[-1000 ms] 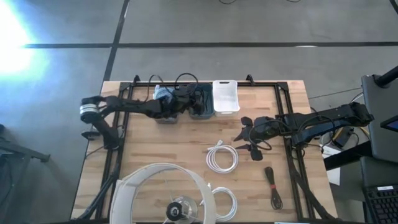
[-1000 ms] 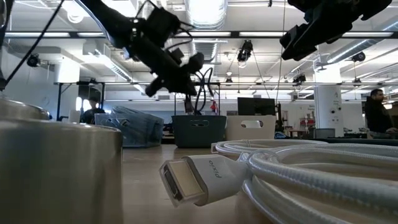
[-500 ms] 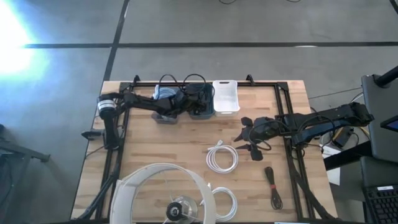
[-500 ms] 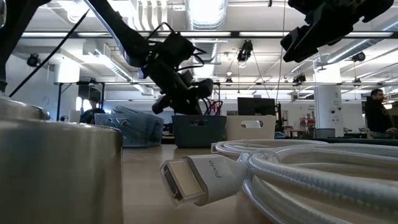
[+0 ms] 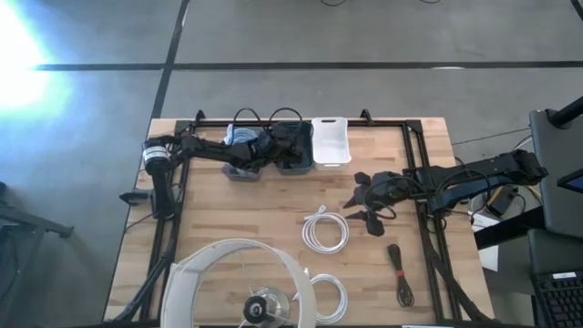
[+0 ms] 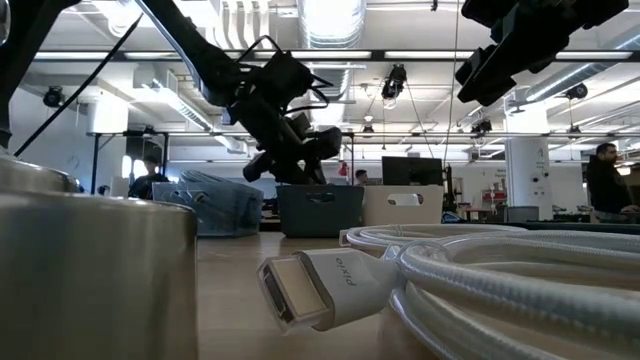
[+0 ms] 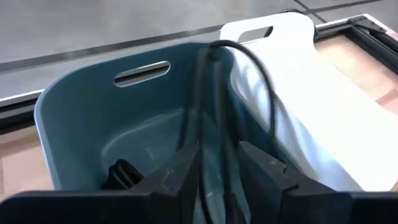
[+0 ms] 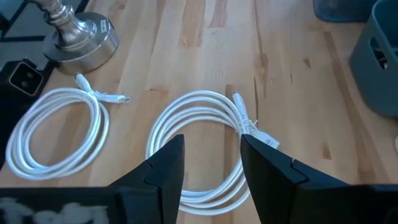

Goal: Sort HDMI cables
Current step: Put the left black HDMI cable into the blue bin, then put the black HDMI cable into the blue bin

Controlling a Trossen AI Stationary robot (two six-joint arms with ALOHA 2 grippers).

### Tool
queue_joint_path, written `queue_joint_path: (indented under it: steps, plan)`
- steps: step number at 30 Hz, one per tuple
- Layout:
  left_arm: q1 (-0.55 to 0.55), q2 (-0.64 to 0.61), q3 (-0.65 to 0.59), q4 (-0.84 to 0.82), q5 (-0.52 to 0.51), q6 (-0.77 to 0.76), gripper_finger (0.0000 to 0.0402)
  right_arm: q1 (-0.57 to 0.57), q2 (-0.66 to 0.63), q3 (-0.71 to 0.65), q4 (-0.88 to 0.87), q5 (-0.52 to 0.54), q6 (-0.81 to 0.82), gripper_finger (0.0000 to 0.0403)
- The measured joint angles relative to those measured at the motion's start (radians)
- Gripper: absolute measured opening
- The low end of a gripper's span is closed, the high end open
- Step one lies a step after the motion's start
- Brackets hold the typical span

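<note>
The left end effector (image 7: 214, 171) is releasing the black cable (image 7: 211, 106) into the dark bin (image 7: 81, 106); the right end effector (image 8: 208, 165) waits spread apart above the tabletop (image 8: 186, 37).

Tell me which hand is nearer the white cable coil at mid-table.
Right. The right hand hovers just beside the white cable coil, open. The left hand is across the table over the dark bin, releasing a black cable.

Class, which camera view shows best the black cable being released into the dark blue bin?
The left wrist view: the black cable runs between the left gripper fingers into the dark blue bin. The high view shows only dark loops; the low view has it hidden; the right wrist view misses it.
</note>
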Motion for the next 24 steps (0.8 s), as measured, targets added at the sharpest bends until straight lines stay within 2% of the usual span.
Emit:
queue_joint_path:
  steps: [5, 11, 13, 17, 24]
  plan:
    - [-0.017, 0.000, 0.002, 0.000, 0.003, 0.015, 0.0113, 0.000, 0.000, -0.001, 0.002, -0.002, 0.025, 0.0144]
    - [-0.056, -0.008, 0.037, 0.002, 0.097, 0.065, 0.0112, 0.000, 0.000, -0.041, 0.010, 0.009, 0.070, 0.0146]
    - [-0.073, -0.016, 0.048, -0.001, 0.120, 0.095, 0.0112, 0.000, 0.000, -0.061, 0.042, 0.039, 0.070, 0.0144]
    - [-0.115, -0.056, 0.062, 0.003, 0.126, 0.152, 0.0112, -0.002, 0.001, -0.058, 0.084, 0.162, 0.094, 0.0138]
    - [-0.195, -0.138, 0.056, -0.023, 0.124, 0.236, 0.0112, 0.020, -0.001, 0.018, -0.024, 0.155, 0.150, 0.0125]
